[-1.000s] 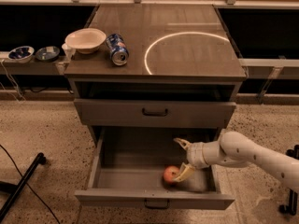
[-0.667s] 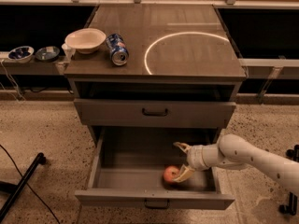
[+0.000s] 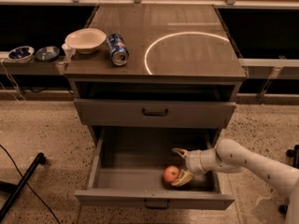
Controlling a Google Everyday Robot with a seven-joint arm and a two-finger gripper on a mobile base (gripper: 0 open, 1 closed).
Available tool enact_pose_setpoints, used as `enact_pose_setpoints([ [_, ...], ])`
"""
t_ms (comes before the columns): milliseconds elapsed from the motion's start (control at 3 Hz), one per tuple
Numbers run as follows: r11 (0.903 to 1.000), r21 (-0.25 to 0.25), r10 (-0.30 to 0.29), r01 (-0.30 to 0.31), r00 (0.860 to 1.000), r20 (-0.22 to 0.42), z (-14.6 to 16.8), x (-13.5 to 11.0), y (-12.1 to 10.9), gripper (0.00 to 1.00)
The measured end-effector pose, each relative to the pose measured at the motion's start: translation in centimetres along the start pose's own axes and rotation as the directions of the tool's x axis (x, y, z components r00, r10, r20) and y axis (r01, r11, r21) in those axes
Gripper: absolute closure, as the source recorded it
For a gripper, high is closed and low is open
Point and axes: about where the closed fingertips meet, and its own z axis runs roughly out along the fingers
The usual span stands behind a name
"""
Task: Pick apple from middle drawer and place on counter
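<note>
Barely anything has shifted since a second ago. On the far left the two small bowls point(image 3: 21, 53) sit on the side shelf point(image 3: 28, 65) as before. The white bowl point(image 3: 85, 39) and the blue can point(image 3: 117, 49) just beside it hold their places on the left part of the table point(image 3: 187, 17), and the thin white circle point(image 3: 187, 50) lies to their right. Below, the top drawer point(image 3: 154, 112) is shut and the middle drawer point(image 3: 117, 197) stands pulled out. The apple point(image 3: 171, 173) has not moved: it rests on the drawer floor, right of centre and near the front wall. What I do see changed is the gripper point(image 3: 180, 164), which has dipped a little lower inside the drawer, just to the right of the fruit. Its fingers point(image 3: 182, 178) are spread wide and grasp nothing; the lower one lies against the apple's right side and the upper one points up and left, above it. The white arm point(image 3: 252, 162) reaches in from the right, over the drawer's side wall. The apple looks small and round, red-orange with a paler yellowish patch.
</note>
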Motion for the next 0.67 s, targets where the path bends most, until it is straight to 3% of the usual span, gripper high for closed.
enact_pose_setpoints([
  [333, 0.9999, -0.017, -0.001, 0.001, 1.0, 0.003, 0.53, 0.85, 0.41, 0.28],
  [667, 0.999, -0.043, -0.011, 0.011, 1.0, 0.007, 0.91, 1.24, 0.76, 0.51],
])
